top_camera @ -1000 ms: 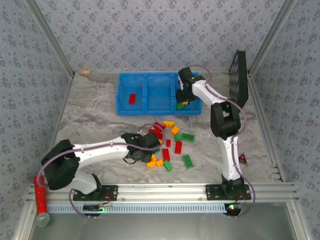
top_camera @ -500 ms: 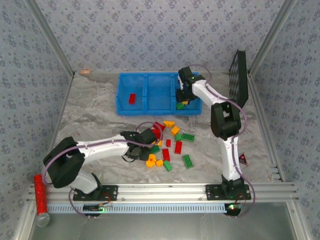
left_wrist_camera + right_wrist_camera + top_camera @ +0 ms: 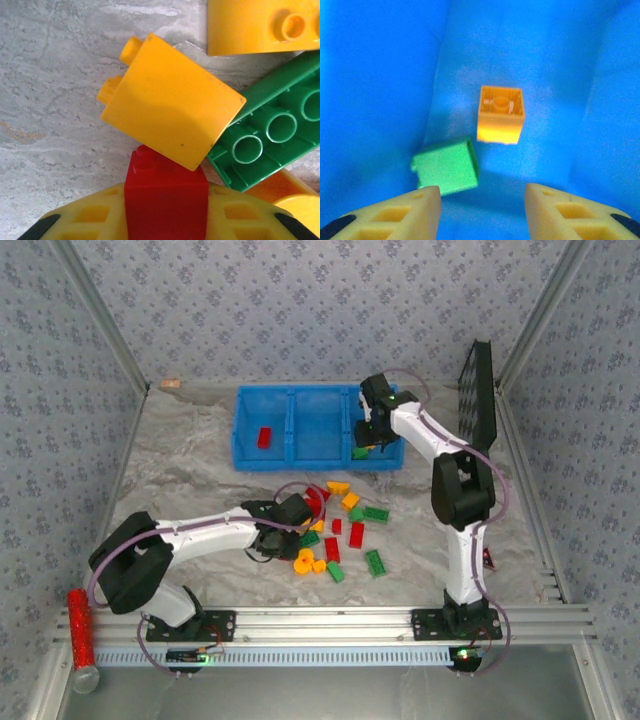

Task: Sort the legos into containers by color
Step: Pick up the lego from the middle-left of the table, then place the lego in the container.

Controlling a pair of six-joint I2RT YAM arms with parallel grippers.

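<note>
The blue containers stand at the back centre as three joined bins. A red lego lies in the left bin. My right gripper hangs open inside the right bin, and from its wrist the gripper shows nothing between the fingers. Beyond them a green lego and an orange lego lie on the bin floor. My left gripper is at the left edge of the loose pile of legos. It is shut on a red lego, which touches a yellow lego beside a green lego.
A black perforated panel leans at the right wall. A red cylinder lies at the near left corner. A small tan block sits at the back left, and a red-and-black triangle sits beside the right arm. Aluminium rails run along the near edge.
The right arm has shifted slightly to the right above the right bin. The left arm's elbow has swung inward while its gripper stays at the pile's left edge.
</note>
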